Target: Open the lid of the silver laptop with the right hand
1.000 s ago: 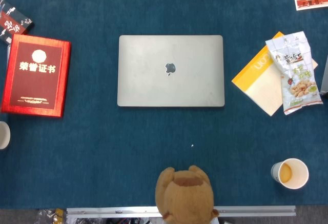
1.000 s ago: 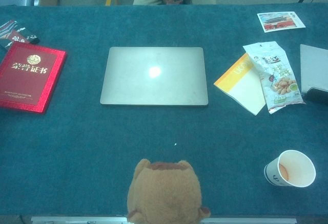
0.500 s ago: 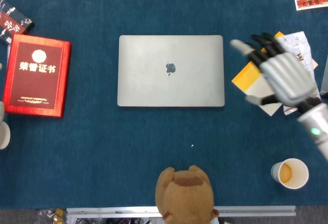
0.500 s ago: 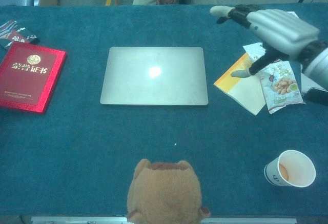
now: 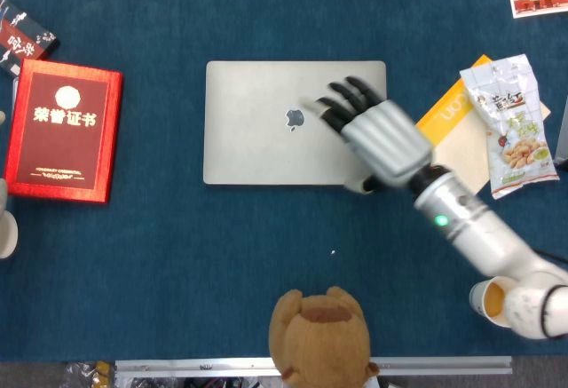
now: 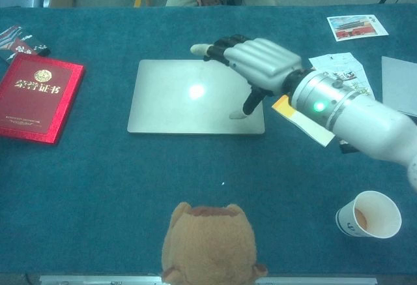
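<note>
Your silver laptop [image 5: 295,122] lies closed and flat in the middle of the desk [image 5: 222,246], logo up, so its opening edge is probably the near one, facing you. Your right hand [image 5: 373,135] hangs over the laptop's right half with its fingers spread and holding nothing; the thumb points down toward the near right corner of the lid, which looks like a set-up for hooking that edge. Whether any finger touches the lid, you cannot tell from either view. Your left hand is out of sight.

Left of the laptop lies a red certificate folder [image 5: 62,130]. To the right are a yellow booklet [image 5: 461,153] and a snack bag [image 5: 510,122]. A paper cup [image 6: 369,214] stands near right, and a stuffed bear [image 5: 321,335] sits at the near edge.
</note>
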You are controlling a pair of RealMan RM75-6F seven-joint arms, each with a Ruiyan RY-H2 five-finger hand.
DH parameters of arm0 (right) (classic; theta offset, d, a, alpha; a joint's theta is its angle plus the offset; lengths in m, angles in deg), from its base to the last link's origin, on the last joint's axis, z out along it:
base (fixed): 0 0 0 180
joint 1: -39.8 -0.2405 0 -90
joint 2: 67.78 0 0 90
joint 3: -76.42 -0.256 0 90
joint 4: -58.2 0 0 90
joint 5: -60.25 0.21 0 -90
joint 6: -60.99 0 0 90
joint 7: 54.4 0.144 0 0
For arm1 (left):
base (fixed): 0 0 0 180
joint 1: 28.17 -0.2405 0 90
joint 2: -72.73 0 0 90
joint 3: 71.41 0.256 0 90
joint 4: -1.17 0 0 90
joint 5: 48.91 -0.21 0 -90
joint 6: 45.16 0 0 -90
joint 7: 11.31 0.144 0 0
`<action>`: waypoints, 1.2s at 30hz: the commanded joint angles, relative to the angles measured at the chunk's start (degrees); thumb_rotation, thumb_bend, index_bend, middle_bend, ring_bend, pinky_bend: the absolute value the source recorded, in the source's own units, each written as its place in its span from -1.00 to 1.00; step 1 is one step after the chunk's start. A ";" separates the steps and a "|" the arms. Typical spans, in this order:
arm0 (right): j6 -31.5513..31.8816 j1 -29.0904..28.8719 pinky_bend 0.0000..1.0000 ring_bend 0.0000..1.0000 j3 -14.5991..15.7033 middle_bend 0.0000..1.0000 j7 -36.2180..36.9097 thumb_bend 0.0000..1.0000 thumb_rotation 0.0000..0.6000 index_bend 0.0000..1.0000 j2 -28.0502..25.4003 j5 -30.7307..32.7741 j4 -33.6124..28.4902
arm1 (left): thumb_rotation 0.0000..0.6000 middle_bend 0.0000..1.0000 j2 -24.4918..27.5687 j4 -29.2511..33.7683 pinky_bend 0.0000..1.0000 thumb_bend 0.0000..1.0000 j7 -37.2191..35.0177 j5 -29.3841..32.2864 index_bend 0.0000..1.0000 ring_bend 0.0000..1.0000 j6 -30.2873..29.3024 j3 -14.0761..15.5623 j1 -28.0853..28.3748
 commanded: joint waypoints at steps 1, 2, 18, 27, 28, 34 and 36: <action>-0.70 -2.36 -1.00 -1.00 1.03 -0.64 -2.62 -0.90 1.00 -0.84 3.28 2.55 2.13 | 0.68 -0.77 0.29 0.16 -0.89 -0.12 -0.09 -0.10 -0.66 -0.87 -0.07 0.09 -0.06; -0.75 -2.78 -1.00 -1.00 1.23 -0.64 -3.07 -0.90 1.00 -0.84 4.03 3.07 2.65 | 0.68 -0.77 0.37 0.16 -0.89 -0.12 -0.15 -0.11 -0.66 -0.87 -0.06 0.12 -0.06; 2.19 -7.82 -1.00 -1.00 2.69 -0.69 -8.91 -0.90 1.00 -0.84 17.42 4.69 16.49 | 0.68 -0.77 0.57 -1.18 -0.89 -0.12 -1.41 -0.16 -0.66 -0.87 1.72 0.61 0.71; 2.05 -9.74 -1.00 -1.00 1.56 -0.70 -9.56 -0.90 1.00 -0.84 22.78 6.48 23.75 | 0.68 -0.78 0.24 -2.56 -0.89 -0.12 -3.12 0.42 -0.66 -0.87 2.34 0.44 1.14; 1.96 -10.00 -1.00 -1.00 1.48 -0.70 -9.69 -0.90 1.00 -0.84 23.33 6.60 24.58 | 0.68 -0.78 0.15 -2.83 -0.89 -0.12 -3.36 0.43 -0.66 -0.87 2.35 0.42 1.18; 1.68 -11.06 -1.00 -1.00 0.93 -0.70 -9.93 -0.90 1.00 -0.84 25.57 6.93 27.65 | 0.68 -0.78 0.01 -3.75 -0.89 -0.12 -4.14 0.51 -0.66 -0.87 2.70 0.42 1.45; 1.65 -11.29 -1.00 -1.00 0.81 -0.70 -9.95 -0.90 1.00 -0.84 26.01 6.92 28.20 | 0.68 -0.78 -0.06 -4.00 -0.89 -0.12 -4.41 0.52 -0.66 -0.87 2.65 0.42 1.45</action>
